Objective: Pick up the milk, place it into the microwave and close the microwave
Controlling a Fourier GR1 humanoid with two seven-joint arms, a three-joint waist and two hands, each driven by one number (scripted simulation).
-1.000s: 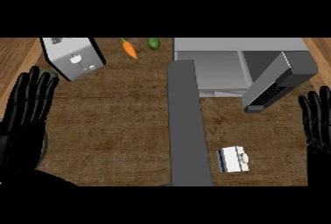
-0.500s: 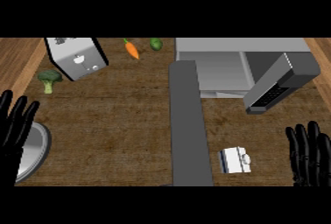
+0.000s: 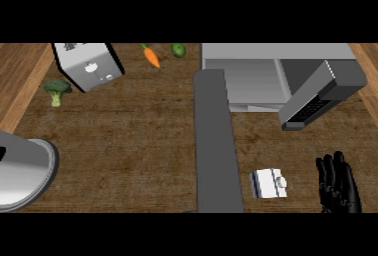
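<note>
A small white milk carton [image 3: 269, 183] lies on the wooden counter, just right of a grey strip. My right hand [image 3: 339, 185] shows at the lower right with straight fingers pointing up, a short gap to the right of the carton and not touching it. The grey microwave [image 3: 255, 75] sits at the back right with its door [image 3: 321, 95] swung open toward me. My left hand is out of the view.
A grey strip [image 3: 215, 145] runs down the counter's middle. A toaster [image 3: 87, 65], a carrot [image 3: 151, 56], a green vegetable [image 3: 178, 50] and a broccoli [image 3: 56, 90] sit at the back left. A round grey metal object [image 3: 22, 172] fills the lower left edge.
Both hands have sunk toward the lower edge; the left one has left the view. The left hand has moved away, bringing the broccoli and the round metal object into clear sight.
</note>
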